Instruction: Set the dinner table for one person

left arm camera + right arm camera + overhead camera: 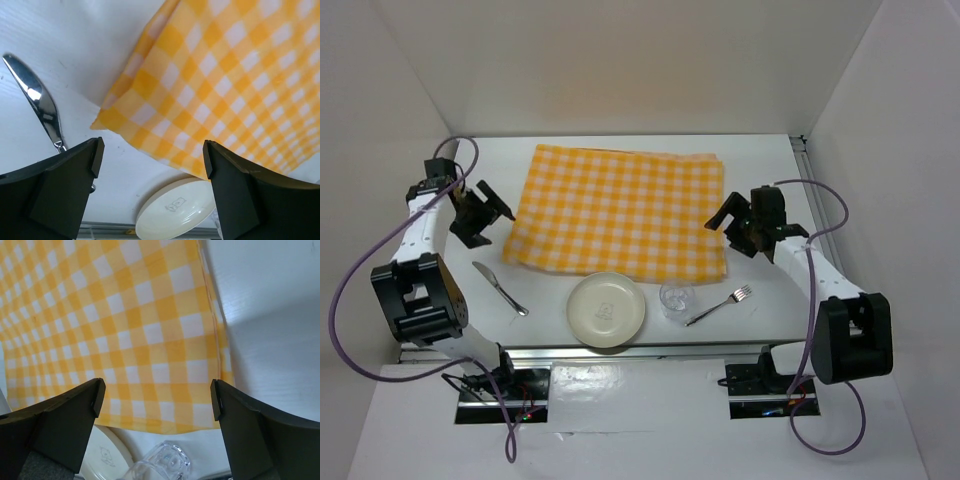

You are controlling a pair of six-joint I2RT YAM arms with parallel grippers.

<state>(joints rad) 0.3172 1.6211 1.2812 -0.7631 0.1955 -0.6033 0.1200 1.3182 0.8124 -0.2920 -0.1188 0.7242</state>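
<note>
A yellow-and-white checked cloth [620, 212] lies spread on the white dinner table [760, 165]. In front of it sit a cream plate [607, 309], a clear glass [677, 298], a fork [720, 304] to the right and a knife [500, 288] to the left. My left gripper [490, 208] is open and empty above the cloth's left edge; its view shows the cloth [235, 80], the knife [37, 102] and the plate [175, 210]. My right gripper [725, 218] is open and empty above the cloth's right edge; its view shows the cloth [125, 325], the glass [162, 462] and the plate [102, 457].
White walls enclose the table on the back and both sides. A metal rail [650, 351] runs along the near edge, another [807, 175] along the right. Purple cables loop from both arms.
</note>
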